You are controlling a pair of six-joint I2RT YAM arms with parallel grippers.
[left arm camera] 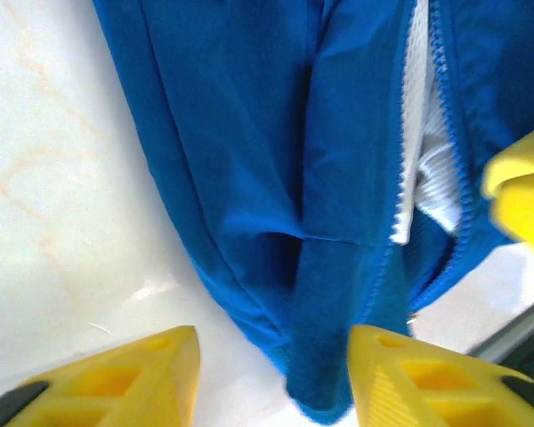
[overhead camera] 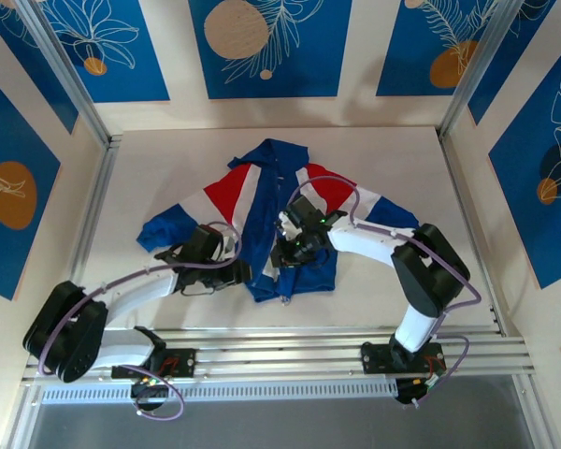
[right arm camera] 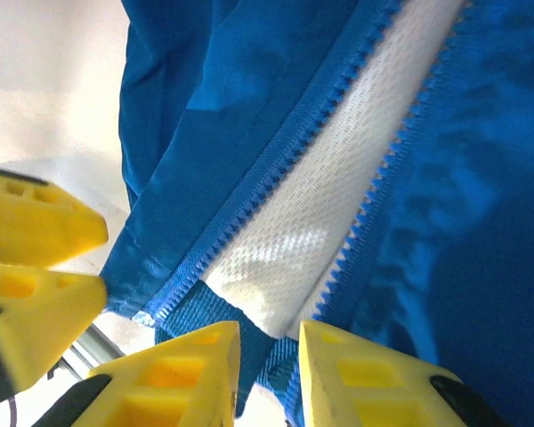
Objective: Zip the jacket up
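From above, the jacket [overhead camera: 252, 192] lies flat in the middle of the tabletop [overhead camera: 168, 159] with its front not zipped. The left hand [overhead camera: 236, 268] and the right hand [overhead camera: 282, 254] both sit at its bottom edge, very near each other. They could bump, because there is so little room there. In the left wrist view, the left hand's fingers [left arm camera: 160, 378] stand apart, open, at the bottom of the frame. The blue hem [left arm camera: 325, 391] lies in the gap and touches only the finger on the right. If this hand closes now it may grab just a loose fold, and the cloth may slide out when the zipper is pulled. In the right wrist view, the zipper teeth [right arm camera: 276, 169] run from the top right down to the bottom middle, with white lining [right arm camera: 338, 178] showing between the two rows. The right hand's fingers are close together around the zipper's bottom end, but I cannot tell if they pinch it. The two rows are apart, so they may not join, and the hand may nip the lining instead.
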